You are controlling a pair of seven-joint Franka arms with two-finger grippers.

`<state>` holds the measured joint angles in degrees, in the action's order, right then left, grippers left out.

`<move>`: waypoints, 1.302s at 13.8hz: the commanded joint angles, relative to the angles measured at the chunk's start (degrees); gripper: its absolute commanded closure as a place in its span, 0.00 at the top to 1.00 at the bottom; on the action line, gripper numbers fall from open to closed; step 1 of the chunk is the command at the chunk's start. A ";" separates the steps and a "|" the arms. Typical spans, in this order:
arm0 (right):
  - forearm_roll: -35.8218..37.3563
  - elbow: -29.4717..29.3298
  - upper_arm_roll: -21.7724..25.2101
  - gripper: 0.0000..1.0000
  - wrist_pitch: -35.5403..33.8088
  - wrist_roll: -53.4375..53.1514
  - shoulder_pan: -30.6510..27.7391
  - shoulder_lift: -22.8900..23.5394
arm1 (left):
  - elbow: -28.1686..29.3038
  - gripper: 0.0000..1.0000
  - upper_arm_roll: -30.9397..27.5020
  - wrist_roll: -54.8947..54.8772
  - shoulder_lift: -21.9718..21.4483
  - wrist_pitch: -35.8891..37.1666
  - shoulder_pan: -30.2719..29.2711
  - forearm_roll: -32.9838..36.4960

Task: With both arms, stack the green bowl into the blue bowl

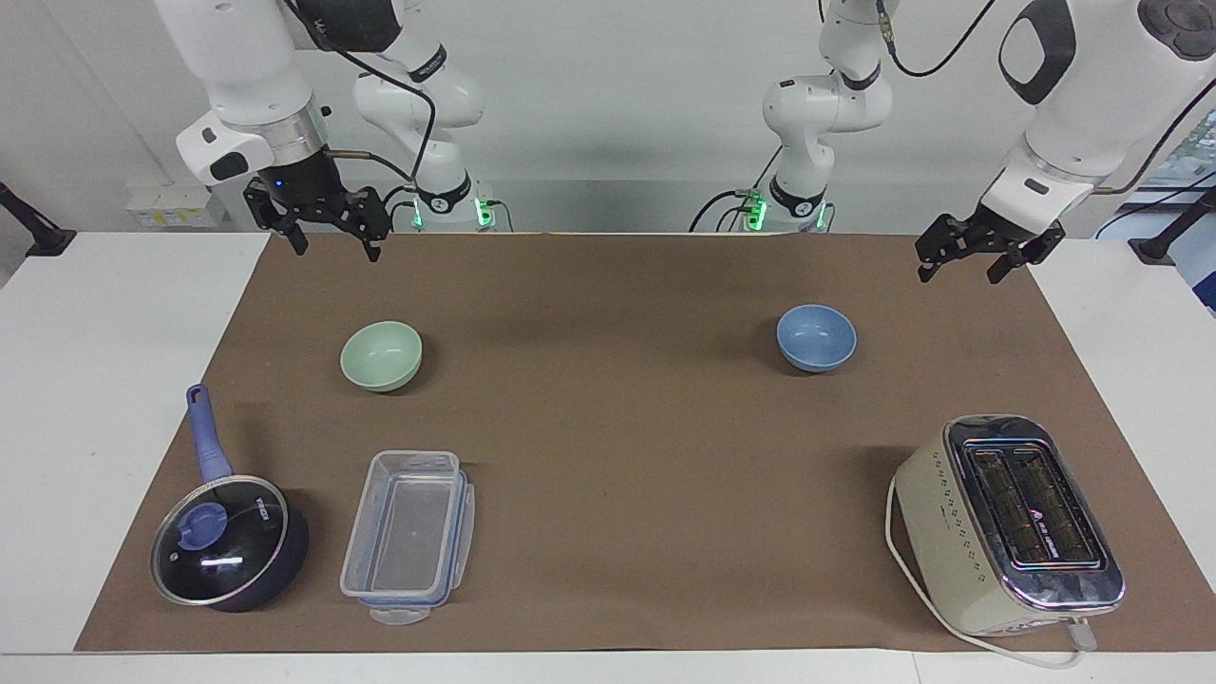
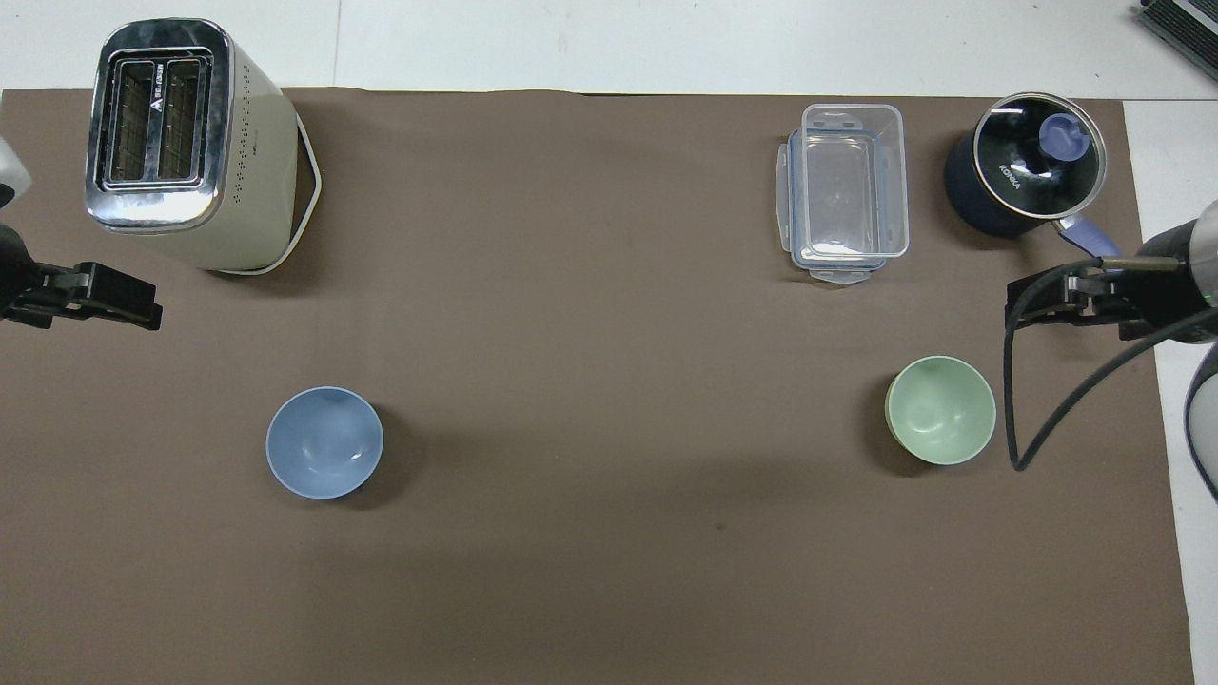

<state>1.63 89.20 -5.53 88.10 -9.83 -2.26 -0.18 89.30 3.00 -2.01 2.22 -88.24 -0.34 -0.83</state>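
Bowls sit upright and well apart on the brown mat (image 1: 608, 456), green bowl (image 1: 381, 355) below the raised, open, empty right gripper (image 1: 331, 238), blue bowl (image 1: 816, 337) near the open, empty left gripper (image 1: 983, 256).

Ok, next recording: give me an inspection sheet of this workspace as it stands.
Surface: white table under a brown mat.
Job's things: green bowl and blue bowl, upright, apart, neither held.
Clutter: lidded saucepan, clear container, toaster, all farther from the robots than the bowls.
Grippers: right pincer and left pincer open, raised above the mat's ends.
Cables: black cable hangs beside the right pincer; toaster cord around its body.
Surroundings: white wall, small box, black stands, dark device at a table corner.
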 commanded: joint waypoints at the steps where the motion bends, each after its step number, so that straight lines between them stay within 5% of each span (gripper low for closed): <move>1: -1.37 -1.40 -0.18 1.00 -0.74 2.88 -0.90 0.71 | 0.34 1.00 -0.36 -1.32 -0.02 -0.62 -0.01 -0.84; 18: -1.72 0.71 -0.27 1.00 -1.62 3.76 -1.34 -0.61 | 13.26 1.00 -0.27 -1.42 -4.68 -9.84 -0.02 -0.75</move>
<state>1.39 89.24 -5.53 87.15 -7.68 -2.66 -0.15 98.93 2.98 -2.45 -0.43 -95.42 -0.35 -0.84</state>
